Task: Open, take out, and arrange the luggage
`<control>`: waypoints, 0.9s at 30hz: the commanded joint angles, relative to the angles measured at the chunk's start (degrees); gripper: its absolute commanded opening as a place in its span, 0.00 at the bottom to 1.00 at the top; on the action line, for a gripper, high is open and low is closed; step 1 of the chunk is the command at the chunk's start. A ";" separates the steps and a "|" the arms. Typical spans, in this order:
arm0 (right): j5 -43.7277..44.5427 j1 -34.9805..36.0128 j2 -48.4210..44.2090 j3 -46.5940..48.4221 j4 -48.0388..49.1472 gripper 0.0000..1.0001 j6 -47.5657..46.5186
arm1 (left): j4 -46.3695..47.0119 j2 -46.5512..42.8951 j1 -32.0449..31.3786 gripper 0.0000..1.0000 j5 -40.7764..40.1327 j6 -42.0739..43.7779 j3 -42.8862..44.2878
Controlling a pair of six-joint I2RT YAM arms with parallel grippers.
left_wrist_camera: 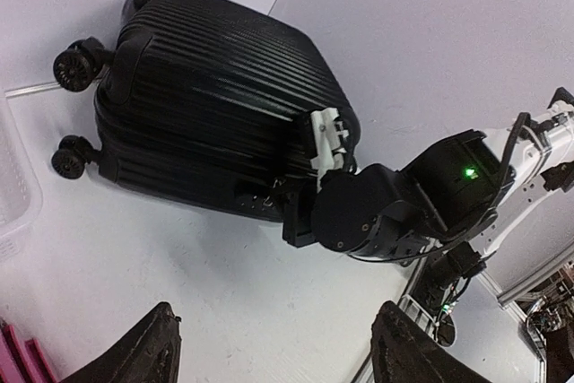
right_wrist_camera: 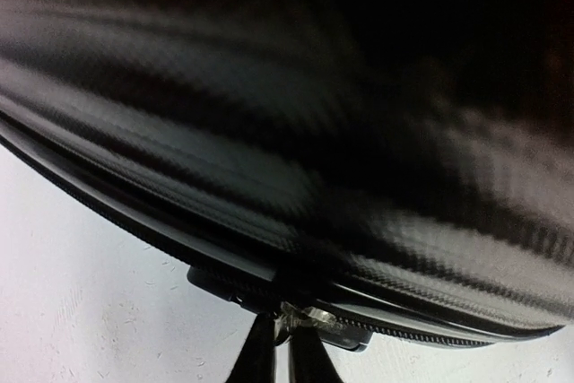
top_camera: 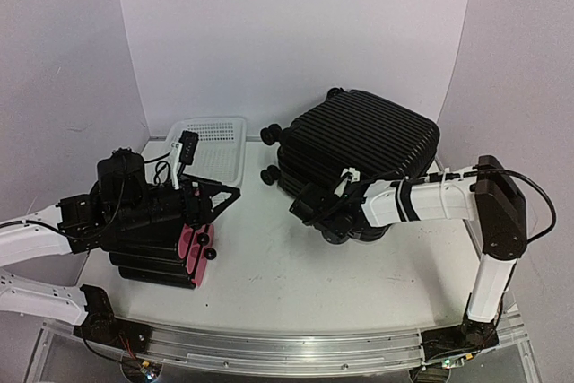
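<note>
The luggage [top_camera: 359, 150] is a large black ribbed suitcase lying flat at the back right, wheels pointing left. Its shell [right_wrist_camera: 314, 132] fills the right wrist view. My right gripper [right_wrist_camera: 285, 334] is at the case's near left edge, shut on a silvery zipper pull [right_wrist_camera: 300, 316] at the seam. The overhead view shows that gripper [top_camera: 314, 208] against the case's front corner. My left gripper [left_wrist_camera: 273, 356] stands open above bare table, well apart from the luggage [left_wrist_camera: 215, 96], with nothing between its fingers [left_wrist_camera: 134, 347].
A smaller smooth black case [top_camera: 152, 239] with a pink side and black knobs lies at the front left under my left arm. A white perforated basket [top_camera: 215, 145] stands at the back left, next to the luggage's wheels [top_camera: 269, 134].
</note>
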 commanded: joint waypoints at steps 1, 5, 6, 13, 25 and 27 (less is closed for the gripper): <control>5.03 -1.56 0.44 2.00 -3.31 0.00 5.20 | -5.23 1.17 -0.03 0.72 -3.49 -4.23 2.25; 6.07 -1.53 -0.67 1.37 -6.58 0.00 5.56 | -12.08 4.48 -0.04 0.72 -7.77 -5.74 6.18; 6.09 -1.53 -1.16 0.91 -7.17 0.00 5.31 | -14.10 5.74 -0.04 0.74 -9.06 -6.06 7.76; -1.28 -1.54 -4.98 -0.56 -8.02 0.00 -12.38 | -18.37 15.16 4.28 0.86 -6.16 -11.65 18.57; -17.21 -1.66 -12.56 -2.59 -14.40 0.00 -19.17 | -25.95 43.88 12.55 0.93 3.98 -25.93 49.07; -16.07 -1.67 -13.19 -2.60 -16.75 0.00 -20.72 | -25.86 47.19 12.94 0.93 4.47 -29.94 52.22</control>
